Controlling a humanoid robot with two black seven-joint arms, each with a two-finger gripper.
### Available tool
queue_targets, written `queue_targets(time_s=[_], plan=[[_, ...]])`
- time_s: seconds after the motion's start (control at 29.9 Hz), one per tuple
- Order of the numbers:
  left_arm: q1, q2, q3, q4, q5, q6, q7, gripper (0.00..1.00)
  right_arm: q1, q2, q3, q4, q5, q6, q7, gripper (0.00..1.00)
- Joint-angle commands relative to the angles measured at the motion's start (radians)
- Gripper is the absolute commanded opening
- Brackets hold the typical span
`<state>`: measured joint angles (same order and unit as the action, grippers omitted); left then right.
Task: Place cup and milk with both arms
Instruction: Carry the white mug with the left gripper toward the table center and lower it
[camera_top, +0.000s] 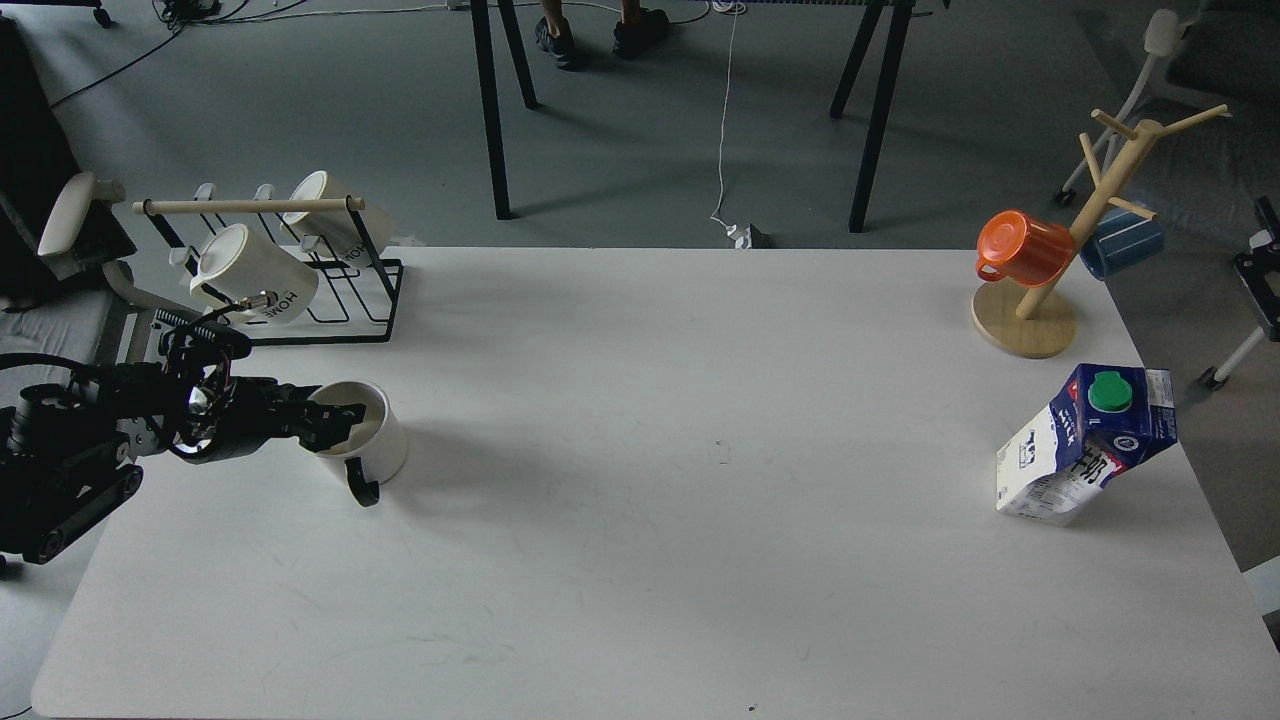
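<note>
The cup (380, 448) is a cream-white mug with a black handle (361, 487) that faces the front. It stands upright on the white table (640, 500) near its left edge. My left gripper (338, 420) comes in from the left, low over the cup's left rim. Its dark fingers look apart, one over the cup's mouth and one at the outside wall. The milk (1085, 445) is a blue and white carton with a green cap (1109, 391). It stands near the table's right edge, apart from everything. My right arm is out of view.
A black wire rack (330, 320) with two cream "HOME" mugs (255, 275) stands just behind the cup. A wooden mug tree (1040, 310) with an orange mug (1022, 248) and a blue mug (1122, 240) stands at the back right.
</note>
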<state>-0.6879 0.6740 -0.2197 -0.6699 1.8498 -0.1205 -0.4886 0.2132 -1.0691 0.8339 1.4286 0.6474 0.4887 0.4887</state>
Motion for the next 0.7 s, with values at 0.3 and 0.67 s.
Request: queue_targets(time_s=[0.3,0.67], plan=[[-0.015,0.144,0.028,-0.287,-0.001,-0.045,0.0,0.02,-0.008,0.001,0.001,0.001,0.001,0.0,0.0,0.98],[-0.15,0.146,-0.067,-0.542,-0.029,-0.26,0.0,0.03,-0.006,0.003,0.007,0.001,0.003,0.0,0.0,0.98]])
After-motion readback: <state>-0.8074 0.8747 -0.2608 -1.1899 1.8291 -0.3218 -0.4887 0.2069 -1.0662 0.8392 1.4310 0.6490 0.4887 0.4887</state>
